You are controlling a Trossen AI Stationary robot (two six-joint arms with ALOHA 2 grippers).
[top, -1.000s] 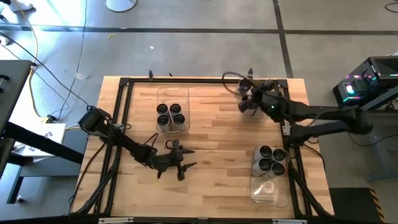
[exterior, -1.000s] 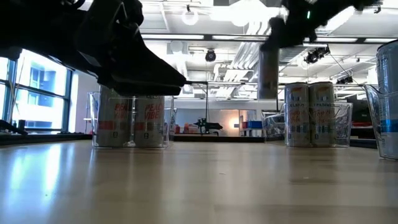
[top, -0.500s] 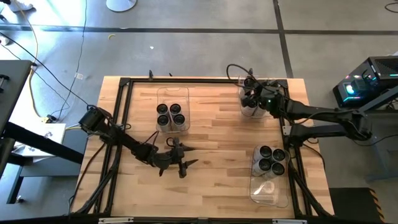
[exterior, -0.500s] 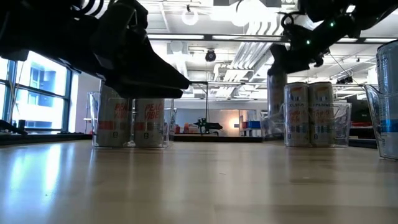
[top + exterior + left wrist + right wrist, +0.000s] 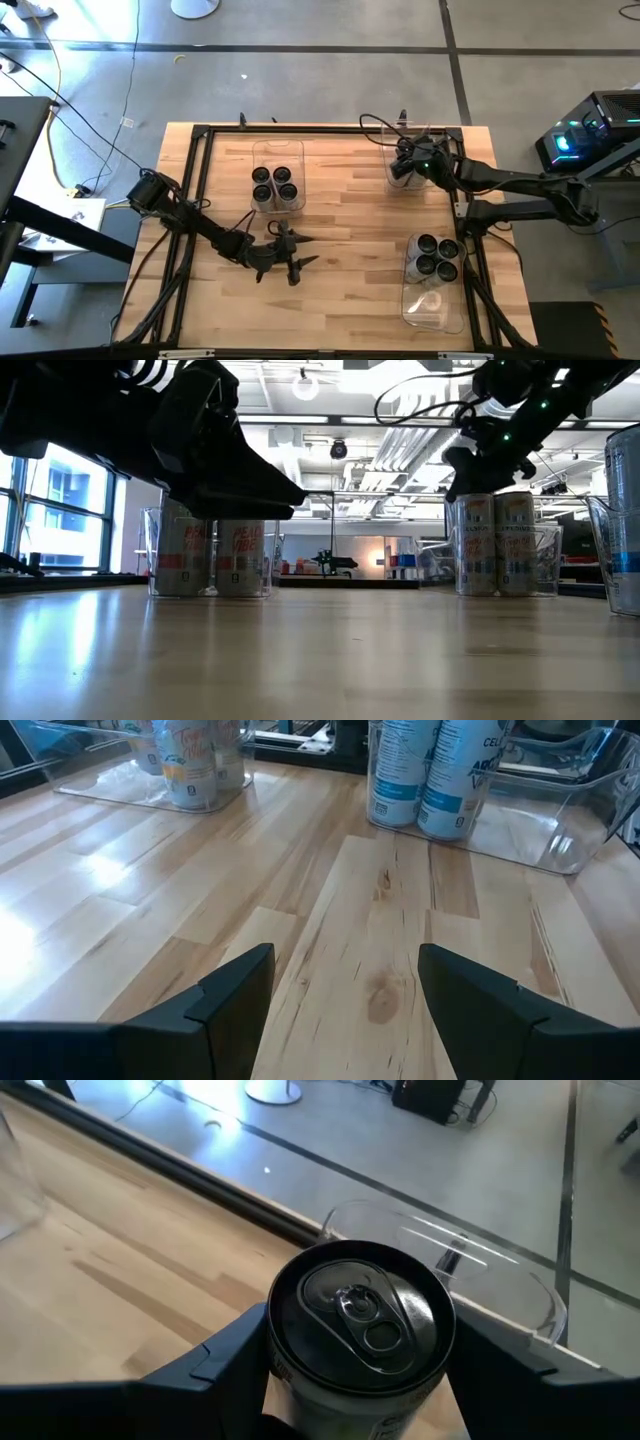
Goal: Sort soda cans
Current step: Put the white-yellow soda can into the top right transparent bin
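Note:
My right gripper (image 5: 404, 166) stands over the clear bin (image 5: 398, 135) at the table's far right and is shut on a soda can (image 5: 360, 1320), whose dark top with a pull tab shows between the fingers. In the low view that can (image 5: 466, 550) stands level beside another can (image 5: 516, 545) in the same bin. Several cans (image 5: 275, 186) stand in the far-middle bin. Several more (image 5: 434, 256) stand in the near-right bin. My left gripper (image 5: 292, 264) hangs open above bare table near the near edge, touching nothing. My right gripper holds the soda can by its upper side wall (image 5: 285, 1370), just under the rim, pinched between the two fingers (image 5: 235, 1355). They come from above, slanting down. The can is upright inside the far-right bin, its bottom level with its neighbour's; whether it rests there I cannot tell.
A black frame rail (image 5: 330, 128) runs around the wooden table (image 5: 350, 220). The near-right bin (image 5: 432, 305) has room at its near end. Bare wood lies between the three bins. My left wrist view shows cans (image 5: 420, 770) in a clear bin ahead.
My right gripper has carried the soda can down from well above the far-right bin into it, beside the cans that stand there, drifting slightly toward the table's right edge. It has stayed shut on the can.

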